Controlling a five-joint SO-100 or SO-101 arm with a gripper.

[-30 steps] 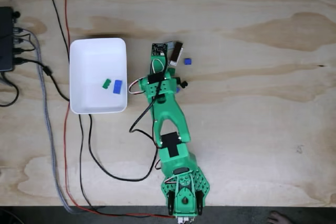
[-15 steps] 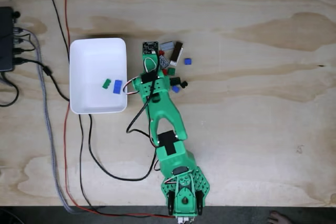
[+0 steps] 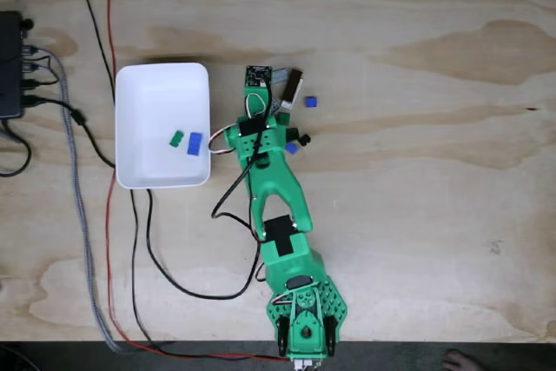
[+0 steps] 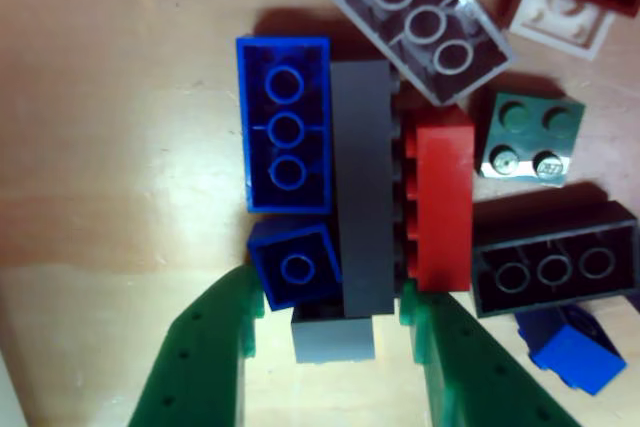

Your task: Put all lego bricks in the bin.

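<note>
1. Two bricks, green (image 3: pixel 177 137) and blue (image 3: pixel 195 143), lie in the bin (image 3: pixel 139 84)
2. The rest sit in a pile (image 4: pixel 400 167) on the table (image 3: pixel 417 215), just right of the bin in the fixed view
3. The gripper (image 4: pixel 330 322) is open, fingers either side of a grey brick (image 4: pixel 362 187); it seems not yet squeezed, though the other view is blurry

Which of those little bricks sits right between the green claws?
The short light grey brick, lying at the end of the long dark grey brick, by the small blue one.
</note>
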